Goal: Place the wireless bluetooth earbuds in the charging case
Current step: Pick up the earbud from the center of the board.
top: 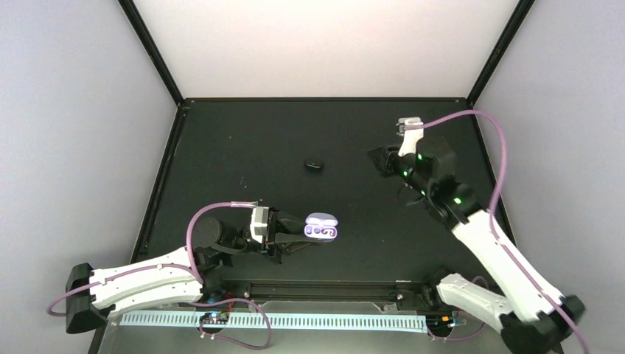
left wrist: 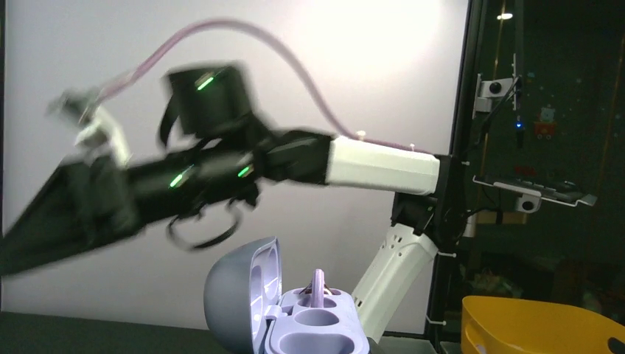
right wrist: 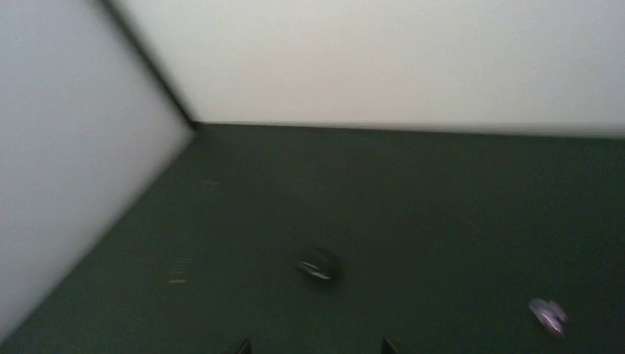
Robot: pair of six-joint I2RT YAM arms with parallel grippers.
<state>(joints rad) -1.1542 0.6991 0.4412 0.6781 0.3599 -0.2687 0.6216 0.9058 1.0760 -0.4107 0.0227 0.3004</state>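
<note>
Near the left front of the table (top: 243, 147), the left gripper (top: 301, 234) pinched the open case (top: 322, 227), which had its long axis running left to right, sockets facing up and lid on the far side. One bud (left wrist: 318, 283) stood stem-up in a socket, while a second bud (right wrist: 549, 315), blurred, lay on the table. The right gripper (top: 379, 158) hung with fingers spread.

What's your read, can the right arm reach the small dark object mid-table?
Probably yes: the small dark object lies on the table, and the right hand, open, faces it with nothing between.
</note>
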